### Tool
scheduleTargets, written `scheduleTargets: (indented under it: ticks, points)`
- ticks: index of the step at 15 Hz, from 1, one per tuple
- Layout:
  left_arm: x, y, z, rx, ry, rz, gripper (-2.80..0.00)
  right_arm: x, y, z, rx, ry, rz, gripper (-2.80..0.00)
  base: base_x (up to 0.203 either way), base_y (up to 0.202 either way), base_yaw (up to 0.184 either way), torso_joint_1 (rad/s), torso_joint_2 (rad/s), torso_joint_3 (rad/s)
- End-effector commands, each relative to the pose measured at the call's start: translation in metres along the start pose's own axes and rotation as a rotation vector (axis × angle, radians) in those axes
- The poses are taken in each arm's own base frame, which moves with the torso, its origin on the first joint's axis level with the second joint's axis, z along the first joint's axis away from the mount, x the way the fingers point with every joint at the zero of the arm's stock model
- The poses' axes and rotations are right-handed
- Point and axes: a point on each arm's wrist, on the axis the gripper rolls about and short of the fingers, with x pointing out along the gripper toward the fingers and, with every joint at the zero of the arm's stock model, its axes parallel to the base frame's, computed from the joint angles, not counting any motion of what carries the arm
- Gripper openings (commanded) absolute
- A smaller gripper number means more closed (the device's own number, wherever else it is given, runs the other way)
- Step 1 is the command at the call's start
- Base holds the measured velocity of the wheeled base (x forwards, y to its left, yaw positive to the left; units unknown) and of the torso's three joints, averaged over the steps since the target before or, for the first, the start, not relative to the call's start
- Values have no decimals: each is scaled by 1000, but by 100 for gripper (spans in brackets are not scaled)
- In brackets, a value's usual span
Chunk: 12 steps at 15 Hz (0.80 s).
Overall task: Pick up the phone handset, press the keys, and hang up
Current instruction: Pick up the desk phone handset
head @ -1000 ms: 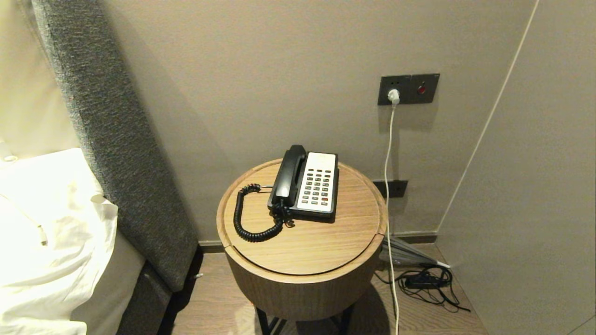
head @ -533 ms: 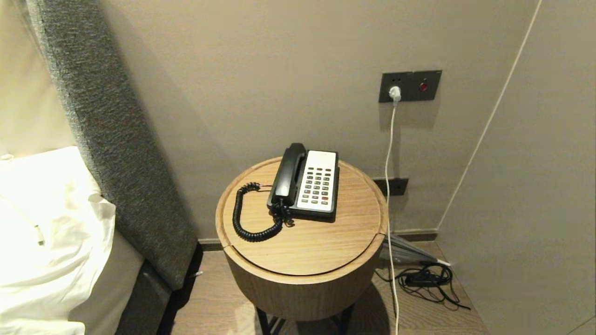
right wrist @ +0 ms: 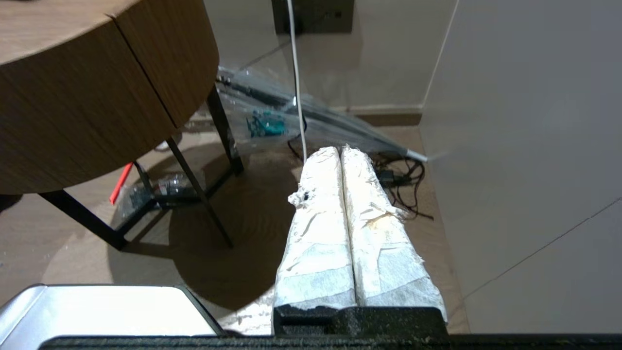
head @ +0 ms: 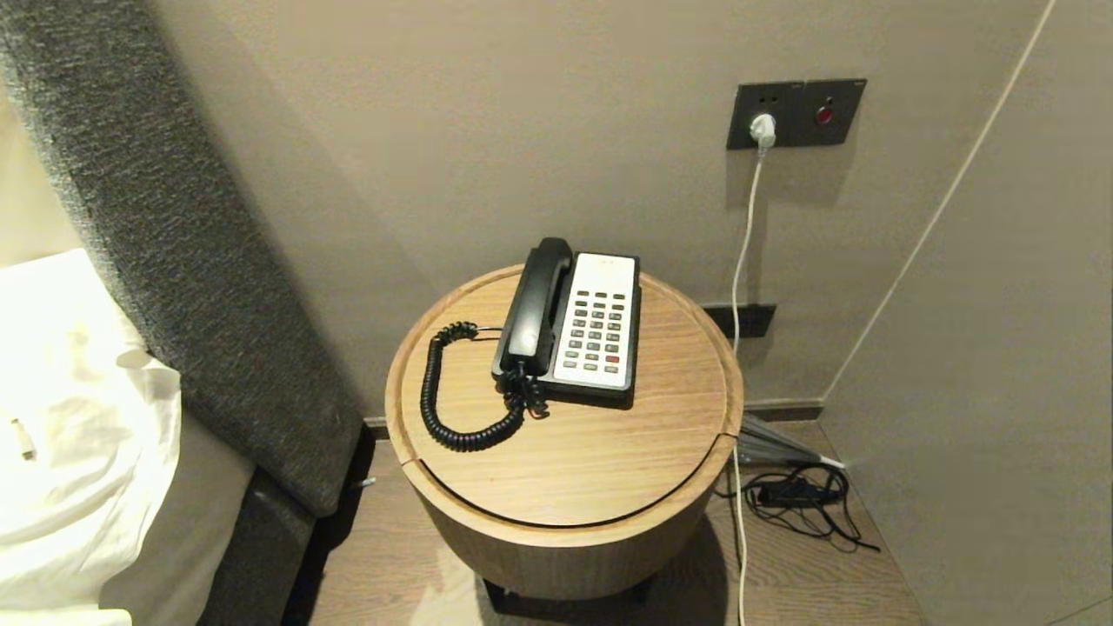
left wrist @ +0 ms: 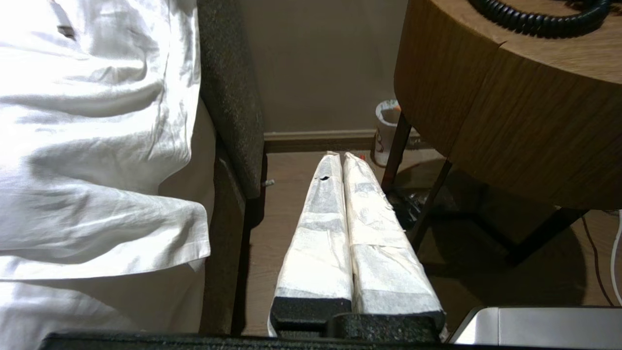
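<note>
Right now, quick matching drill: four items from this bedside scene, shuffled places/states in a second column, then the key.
Things:
1. phone handset
2. keys
3. coiled cord
4. left gripper

Places/states:
A. looped on the tabletop, left of the phone
B. shut, low beside the table, holding nothing
C. resting in its cradle on the base
D. set in the white faceplate, one red

Pairs: 1-C, 2-D, 3-A, 4-B

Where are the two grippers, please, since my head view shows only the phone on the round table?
Observer: The left gripper hangs low beside the table, fingers together, empty.
Operator: And the right one?
Observer: The right gripper is likewise low, above the floor near the cable tangle, fingers together.
Operator: Anything under the table?
Observer: Yes, a white cup stands by a table leg.
</note>
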Motion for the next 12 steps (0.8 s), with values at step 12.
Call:
scheduleTargets:
  ticks: [12]
  points:
    - [0, 0, 0, -1, -5, -3, -280, 0, 0, 0, 0, 1, 1, -280, 0, 0, 0, 3, 4, -191]
